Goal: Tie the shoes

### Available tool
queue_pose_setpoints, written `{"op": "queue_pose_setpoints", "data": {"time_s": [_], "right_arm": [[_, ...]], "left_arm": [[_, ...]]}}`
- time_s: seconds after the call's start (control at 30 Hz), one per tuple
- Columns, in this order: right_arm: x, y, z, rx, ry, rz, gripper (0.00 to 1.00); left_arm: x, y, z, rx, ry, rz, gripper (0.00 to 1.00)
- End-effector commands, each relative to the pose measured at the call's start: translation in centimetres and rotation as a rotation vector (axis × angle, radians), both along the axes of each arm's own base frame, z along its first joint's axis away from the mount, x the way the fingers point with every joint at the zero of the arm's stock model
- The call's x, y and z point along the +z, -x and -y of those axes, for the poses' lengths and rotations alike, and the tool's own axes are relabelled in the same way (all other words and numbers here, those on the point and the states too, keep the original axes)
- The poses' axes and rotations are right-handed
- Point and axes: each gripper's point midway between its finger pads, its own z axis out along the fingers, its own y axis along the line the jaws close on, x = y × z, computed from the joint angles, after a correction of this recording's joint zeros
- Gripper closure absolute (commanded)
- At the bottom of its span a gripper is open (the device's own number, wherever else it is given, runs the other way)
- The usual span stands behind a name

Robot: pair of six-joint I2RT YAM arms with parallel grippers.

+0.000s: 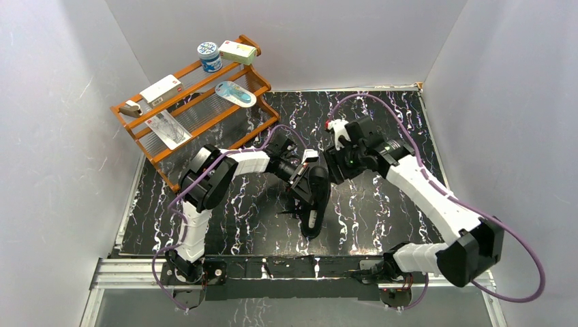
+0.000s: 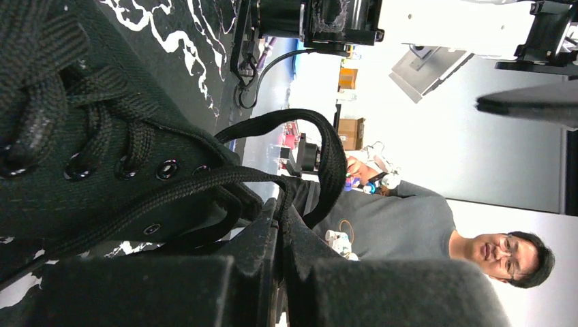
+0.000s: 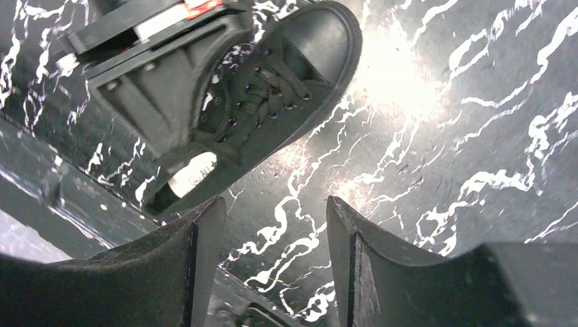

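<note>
The small black sneaker [image 1: 315,199] lies mid-table, toe away from the arm bases. In the right wrist view the shoe [image 3: 279,88] shows its laced front and the white insole label [image 3: 194,174]. My left gripper [image 1: 300,176] is over the shoe's laced top. In the left wrist view it [image 2: 281,204] is shut on a black lace [image 2: 331,160] that arches up in a loop from the eyelets of the shoe [image 2: 82,157]. My right gripper [image 1: 336,167] hovers just right of the shoe. It is open and empty [image 3: 276,218], above the marble tabletop, with the left gripper's body [image 3: 157,75] in its view.
A wooden rack [image 1: 198,102] stands at the back left with a blue-and-white tub [image 1: 209,56], boxes [image 1: 238,51] and packets on it. White walls enclose the black marbled table [image 1: 382,211]. A person [image 2: 436,218] is visible beyond the table in the left wrist view.
</note>
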Motion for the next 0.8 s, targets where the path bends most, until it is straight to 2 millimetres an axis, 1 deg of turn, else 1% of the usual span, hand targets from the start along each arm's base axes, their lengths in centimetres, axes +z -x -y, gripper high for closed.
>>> {"op": "queue_pose_setpoints", "data": {"time_s": [0.0,0.03,0.07,0.1,0.17,0.2,0.27,0.33,0.47,0.57,0.67,0.77], "right_arm": [[0.7,0.6,-1.0,0.269,-0.018,0.111,0.36],[0.7,1.7,-1.7,0.359,-0.059,0.106,0.37],[0.1,3.2,-2.4,0.486,-0.102,0.111,0.4],[0.1,4.2,-3.0,0.579,-0.139,0.144,0.42],[0.9,4.3,-4.3,0.667,-0.181,0.297,0.43],[1.4,4.6,-4.8,0.724,-0.211,0.358,0.44],[1.7,5.2,-5.3,0.809,-0.246,0.442,0.49],[1.0,5.4,-5.4,0.828,-0.257,0.451,0.53],[-0.1,6.5,-6.0,0.873,-0.306,0.398,0.59],[-1.2,6.1,-5.9,0.869,-0.29,0.411,0.6],[-1.7,5.3,-6.0,0.838,-0.283,0.453,0.61],[-2.5,4.6,-5.5,0.789,-0.249,0.471,0.6]], "left_arm": [[1.1,0.6,-0.3,-0.027,0.036,-0.041,1.0],[1.2,0.5,-0.3,-0.029,0.04,-0.041,1.0],[1.2,0.5,-0.3,-0.03,0.043,-0.039,1.0],[1.2,0.5,-0.2,-0.03,0.043,-0.039,1.0],[1.0,0.4,-0.2,-0.03,0.039,-0.047,1.0],[0.9,0.3,-0.1,-0.028,0.035,-0.046,1.0],[0.8,0.3,-0.1,-0.025,0.031,-0.045,1.0],[0.9,0.1,0.0,-0.024,0.03,-0.047,1.0],[1.6,-0.1,0.3,-0.028,0.042,-0.045,1.0],[1.9,-0.1,0.3,-0.032,0.049,-0.047,1.0],[1.9,-0.2,0.3,-0.028,0.045,-0.048,1.0],[1.7,0.0,0.2,-0.03,0.038,-0.062,1.0]]}}
